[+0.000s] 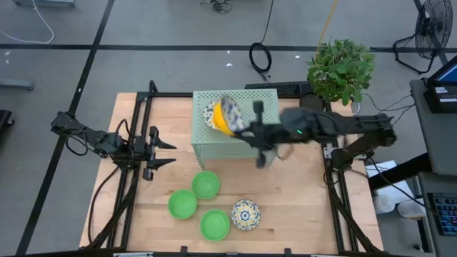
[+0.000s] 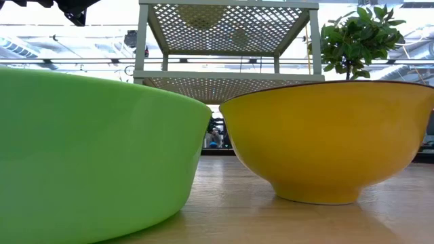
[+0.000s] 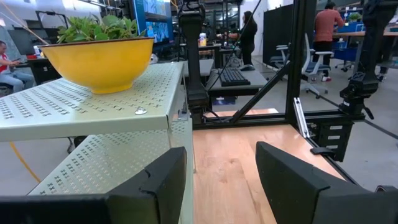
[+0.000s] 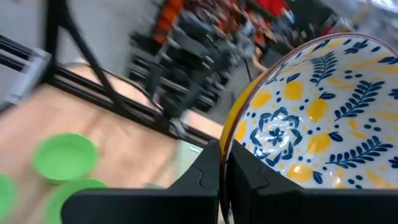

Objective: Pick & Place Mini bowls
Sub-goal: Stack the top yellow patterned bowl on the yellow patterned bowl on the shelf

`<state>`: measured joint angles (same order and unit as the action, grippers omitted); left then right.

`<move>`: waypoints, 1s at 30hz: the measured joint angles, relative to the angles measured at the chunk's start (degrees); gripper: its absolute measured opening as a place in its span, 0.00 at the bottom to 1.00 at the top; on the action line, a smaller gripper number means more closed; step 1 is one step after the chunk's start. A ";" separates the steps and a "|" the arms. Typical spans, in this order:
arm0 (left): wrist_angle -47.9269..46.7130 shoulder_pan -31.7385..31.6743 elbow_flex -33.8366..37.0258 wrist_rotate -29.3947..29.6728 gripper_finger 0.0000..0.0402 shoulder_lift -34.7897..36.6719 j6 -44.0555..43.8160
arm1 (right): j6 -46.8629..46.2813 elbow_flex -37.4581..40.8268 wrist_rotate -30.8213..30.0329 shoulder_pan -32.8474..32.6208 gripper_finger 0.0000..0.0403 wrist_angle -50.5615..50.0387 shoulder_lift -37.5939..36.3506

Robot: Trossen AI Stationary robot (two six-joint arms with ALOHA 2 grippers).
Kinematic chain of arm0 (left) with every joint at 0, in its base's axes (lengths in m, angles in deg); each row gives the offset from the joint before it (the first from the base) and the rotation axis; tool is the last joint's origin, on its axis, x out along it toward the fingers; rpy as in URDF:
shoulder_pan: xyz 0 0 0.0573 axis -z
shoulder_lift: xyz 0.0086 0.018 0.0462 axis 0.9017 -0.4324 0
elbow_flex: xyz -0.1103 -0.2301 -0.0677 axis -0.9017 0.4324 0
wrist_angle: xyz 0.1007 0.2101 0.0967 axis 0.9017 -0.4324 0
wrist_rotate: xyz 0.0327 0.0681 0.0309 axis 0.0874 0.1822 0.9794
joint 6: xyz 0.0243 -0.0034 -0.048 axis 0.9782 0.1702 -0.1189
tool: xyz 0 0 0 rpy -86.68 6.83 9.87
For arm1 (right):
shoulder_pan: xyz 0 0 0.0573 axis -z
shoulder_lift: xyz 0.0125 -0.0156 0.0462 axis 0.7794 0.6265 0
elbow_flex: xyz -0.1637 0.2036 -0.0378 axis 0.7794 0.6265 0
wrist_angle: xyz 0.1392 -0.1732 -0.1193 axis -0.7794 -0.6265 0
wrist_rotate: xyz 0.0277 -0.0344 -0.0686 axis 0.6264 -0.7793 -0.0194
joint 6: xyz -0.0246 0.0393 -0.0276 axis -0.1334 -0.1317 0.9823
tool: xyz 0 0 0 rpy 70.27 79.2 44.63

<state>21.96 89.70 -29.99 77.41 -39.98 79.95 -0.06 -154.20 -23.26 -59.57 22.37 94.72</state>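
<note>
Mini bowls sit in a cluster near the front of the pale wooden surface (image 1: 285,193): three glossy plain green ones (image 1: 206,184) and one white floral bowl (image 1: 245,214) with a yellow outside. Beyond them, on top of the perforated pale green metal stand (image 1: 243,146), rests another floral bowl (image 1: 213,116). Over it the right gripper (image 4: 224,165) has its dark fingers pinching the rim of a tilted floral bowl (image 4: 323,118). The left gripper (image 1: 166,153) hovers beside the stand, fingers spread.

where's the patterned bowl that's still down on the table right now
In the high view, the patterned bowl sits on the table near its front edge, right of the closest green bowl and in front of the pale green stand.
</note>
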 joint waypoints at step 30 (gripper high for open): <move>0.02 0.00 0.00 0.02 0.49 0.02 0.00 | -3.94 -22.87 -2.29 7.13 0.00 -30.14 16.18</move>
<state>21.99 89.70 -29.99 77.43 -39.96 79.95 -4.00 -177.07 -25.56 -52.44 -7.77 110.90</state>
